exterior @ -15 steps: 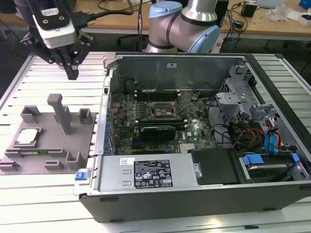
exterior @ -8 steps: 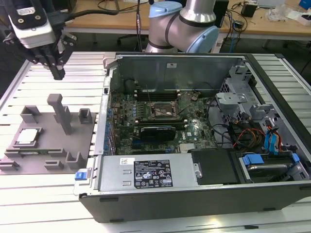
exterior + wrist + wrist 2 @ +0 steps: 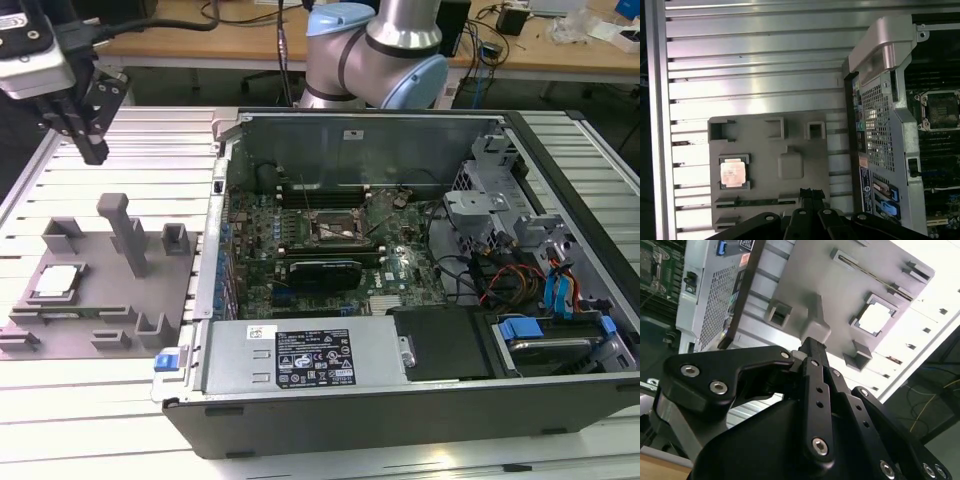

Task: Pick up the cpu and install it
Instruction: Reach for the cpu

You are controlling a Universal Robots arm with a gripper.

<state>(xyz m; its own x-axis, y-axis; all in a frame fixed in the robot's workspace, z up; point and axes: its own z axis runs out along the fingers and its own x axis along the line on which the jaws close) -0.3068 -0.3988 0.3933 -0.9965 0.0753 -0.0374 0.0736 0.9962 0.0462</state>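
Item: 1 cpu (image 3: 57, 281), thin, light, rigid, smooth-topped, likely fragile underneath, seated in a square recess of the grey fixture plate (image 3: 110, 292) on the desk (image 3: 150, 150); grip by 2 opposite edges; pincer (image 3: 95, 150) hangs well above, tips together, empty.

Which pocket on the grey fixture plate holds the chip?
The square framed pocket on the exterior view's left of the tall post; the silvery cpu lies flat in it.
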